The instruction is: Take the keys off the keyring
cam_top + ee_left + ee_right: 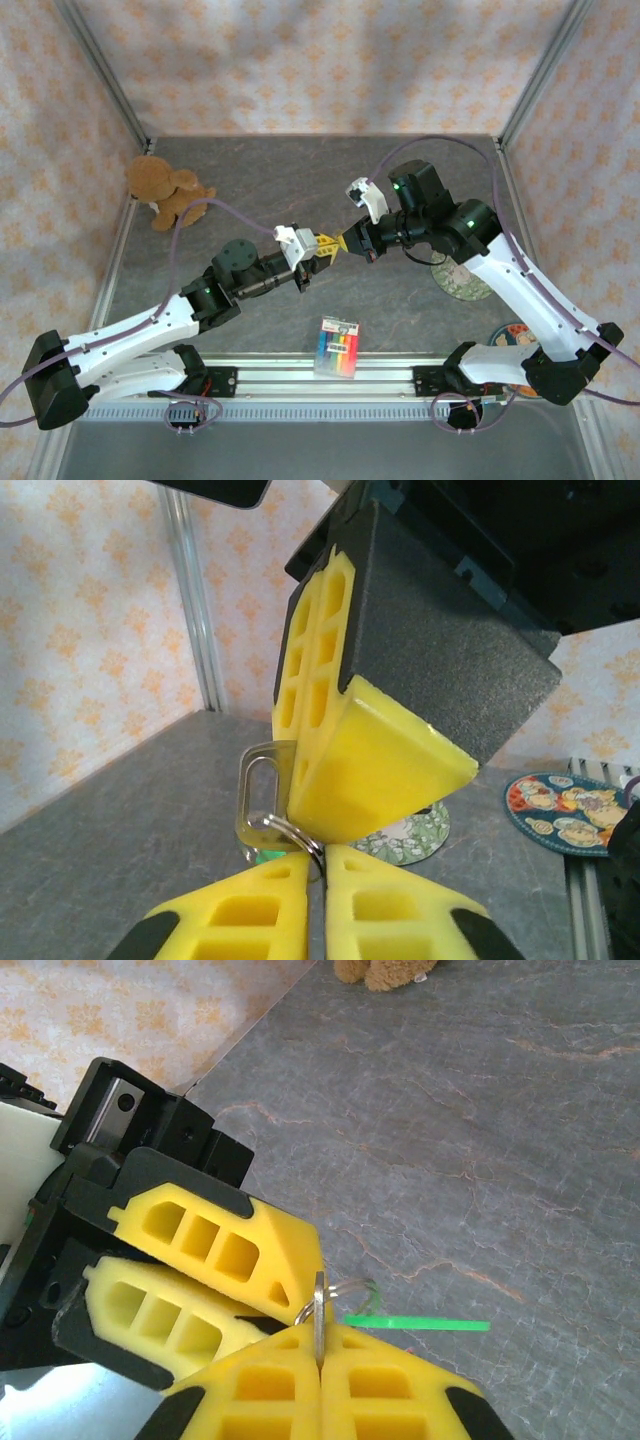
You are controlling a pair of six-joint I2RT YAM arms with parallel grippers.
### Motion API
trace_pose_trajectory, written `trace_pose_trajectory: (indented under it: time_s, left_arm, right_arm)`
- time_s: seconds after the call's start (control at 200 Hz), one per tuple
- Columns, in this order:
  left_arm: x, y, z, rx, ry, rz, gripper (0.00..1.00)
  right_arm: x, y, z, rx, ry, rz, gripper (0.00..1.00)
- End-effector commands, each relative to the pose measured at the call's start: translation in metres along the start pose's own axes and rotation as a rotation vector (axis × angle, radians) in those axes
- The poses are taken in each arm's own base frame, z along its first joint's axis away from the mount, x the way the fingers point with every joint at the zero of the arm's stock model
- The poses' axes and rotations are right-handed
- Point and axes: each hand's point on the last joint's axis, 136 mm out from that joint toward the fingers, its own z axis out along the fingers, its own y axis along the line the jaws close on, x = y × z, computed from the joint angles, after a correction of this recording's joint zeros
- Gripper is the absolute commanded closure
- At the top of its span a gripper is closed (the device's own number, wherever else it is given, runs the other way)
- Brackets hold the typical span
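Note:
Both grippers meet above the middle of the table. My left gripper (322,247) (323,856) is shut, its yellow tips pinching the wire keyring (296,833) (352,1288). My right gripper (347,243) (319,1346) is shut on the pale metal key (258,792), which stands edge-on (319,1312) between its tips. In the left wrist view the right arm's fingers (370,750) come down from above onto that key. The green-headed key (415,1324) hangs from the ring, edge-on; a bit of green (266,857) peeks out below the pale key.
A brown teddy bear (165,192) lies at the back left. A rainbow-striped pack (338,347) sits by the near rail. A floral coaster (458,281) (412,832) and a colourful plate (512,338) (565,815) lie under and beside the right arm.

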Motion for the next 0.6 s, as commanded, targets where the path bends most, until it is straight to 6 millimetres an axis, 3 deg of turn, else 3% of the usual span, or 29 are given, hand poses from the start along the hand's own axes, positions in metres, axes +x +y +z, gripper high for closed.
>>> trace_pose_trajectory:
  time_s: [0.0,0.075,0.325,0.596]
  left_arm:
    - [-0.023,0.000,0.000,-0.010,-0.055,0.019,0.93]
    - [-0.024,0.002,0.000,-0.019,-0.056,0.024,1.00]
    - [-0.025,-0.004,-0.004,0.010,-0.075,0.039,1.00]
    - [-0.039,-0.012,-0.021,0.041,-0.153,0.041,1.00]
  right_arm:
    - [-0.004,0.009,-0.010,-0.021,-0.029,-0.029,1.00]
    - [-0.003,0.009,-0.011,-0.019,-0.030,-0.029,1.00]
    - [-0.006,0.004,-0.014,0.014,-0.055,-0.022,1.00]
    - [-0.006,-0.001,-0.005,0.016,-0.052,0.009,1.00]
